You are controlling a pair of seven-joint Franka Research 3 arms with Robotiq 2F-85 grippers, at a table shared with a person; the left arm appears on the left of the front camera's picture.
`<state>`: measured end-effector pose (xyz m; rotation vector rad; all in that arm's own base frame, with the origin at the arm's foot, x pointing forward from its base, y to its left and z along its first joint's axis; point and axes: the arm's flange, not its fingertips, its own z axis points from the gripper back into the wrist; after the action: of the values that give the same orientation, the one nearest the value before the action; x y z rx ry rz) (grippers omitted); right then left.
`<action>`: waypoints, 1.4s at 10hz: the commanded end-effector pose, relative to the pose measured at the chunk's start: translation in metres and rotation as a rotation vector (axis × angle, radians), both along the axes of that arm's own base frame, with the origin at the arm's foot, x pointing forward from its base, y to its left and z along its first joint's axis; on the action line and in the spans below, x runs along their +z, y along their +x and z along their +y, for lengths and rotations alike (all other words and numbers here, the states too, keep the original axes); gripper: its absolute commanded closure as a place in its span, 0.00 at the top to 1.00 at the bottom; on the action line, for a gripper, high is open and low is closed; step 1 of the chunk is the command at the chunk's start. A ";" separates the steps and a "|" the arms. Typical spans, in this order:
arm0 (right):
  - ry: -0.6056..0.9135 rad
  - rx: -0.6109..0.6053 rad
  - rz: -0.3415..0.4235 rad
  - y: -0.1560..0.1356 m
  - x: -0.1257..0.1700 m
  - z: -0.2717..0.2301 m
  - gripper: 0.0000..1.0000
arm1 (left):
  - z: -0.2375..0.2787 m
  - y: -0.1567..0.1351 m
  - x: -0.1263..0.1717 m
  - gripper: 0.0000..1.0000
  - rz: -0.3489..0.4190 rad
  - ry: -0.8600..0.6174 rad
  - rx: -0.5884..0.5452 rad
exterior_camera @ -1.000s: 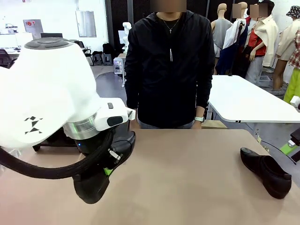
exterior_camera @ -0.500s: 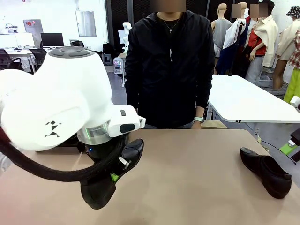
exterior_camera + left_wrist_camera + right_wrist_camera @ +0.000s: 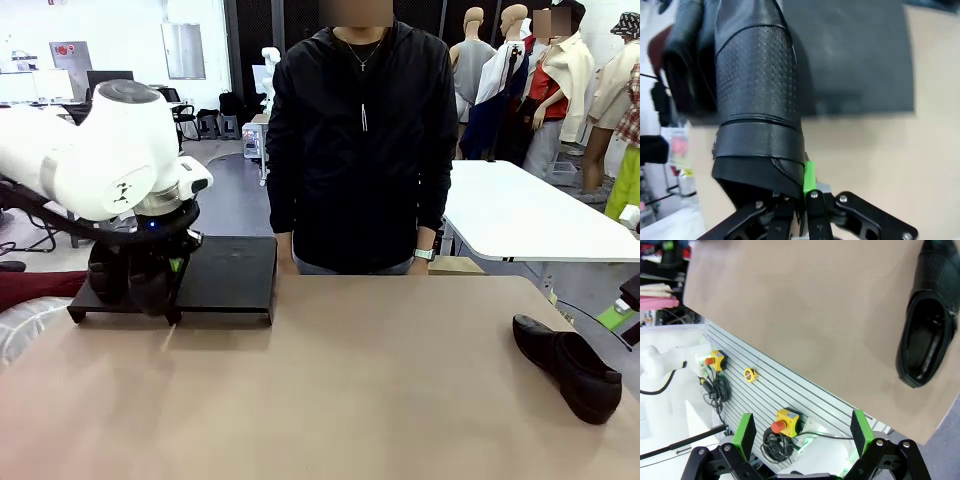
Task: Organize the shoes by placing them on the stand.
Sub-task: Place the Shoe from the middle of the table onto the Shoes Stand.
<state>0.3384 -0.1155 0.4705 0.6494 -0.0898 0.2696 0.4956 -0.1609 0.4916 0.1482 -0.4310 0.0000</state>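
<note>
My left gripper (image 3: 165,272) is shut on a black shoe (image 3: 150,288) and holds it over the left part of the black stand (image 3: 235,272) at the far left of the table. In the left wrist view the gripper (image 3: 802,186) clamps the shoe's (image 3: 757,95) heel rim, and the shoe points out over the stand (image 3: 855,60). Just beside it, two other black shoes sit on the stand; I cannot tell if it touches them. Another shoe (image 3: 565,365) lies on the table at the right. My right gripper (image 3: 802,432) is open, well back from that shoe (image 3: 930,325).
A person (image 3: 360,140) in a black jacket stands at the far edge of the tan table (image 3: 380,380), hands away from the shoes. A white table (image 3: 530,215) stands behind at the right. Yellow stop buttons (image 3: 787,420) and cables sit below the near table edge.
My left arm has carried the shoe from the near left of the table away to the stand at the far left. The shoe at the right has not moved.
</note>
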 end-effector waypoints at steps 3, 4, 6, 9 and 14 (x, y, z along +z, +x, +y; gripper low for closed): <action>-0.006 -0.027 -0.002 0.001 0.001 0.003 1.00 | -0.030 0.066 0.001 0.00 -0.111 -0.043 0.060; -0.006 -0.027 -0.002 0.001 0.001 0.003 1.00 | 0.001 0.063 -0.016 0.00 -0.056 0.038 0.041; -0.006 -0.027 -0.002 0.001 0.001 0.003 1.00 | 0.001 0.063 -0.016 0.00 -0.056 0.038 0.041; -0.006 -0.027 -0.002 0.001 0.001 0.003 1.00 | 0.001 0.063 -0.016 0.00 -0.056 0.038 0.041; -0.006 -0.027 -0.002 0.001 0.001 0.003 1.00 | -0.029 0.072 -0.010 0.00 -0.110 -0.050 -0.103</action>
<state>0.3385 -0.1153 0.4704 0.6492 -0.0894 0.2696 0.5616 -0.1922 0.4769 0.1005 -0.5138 -0.0540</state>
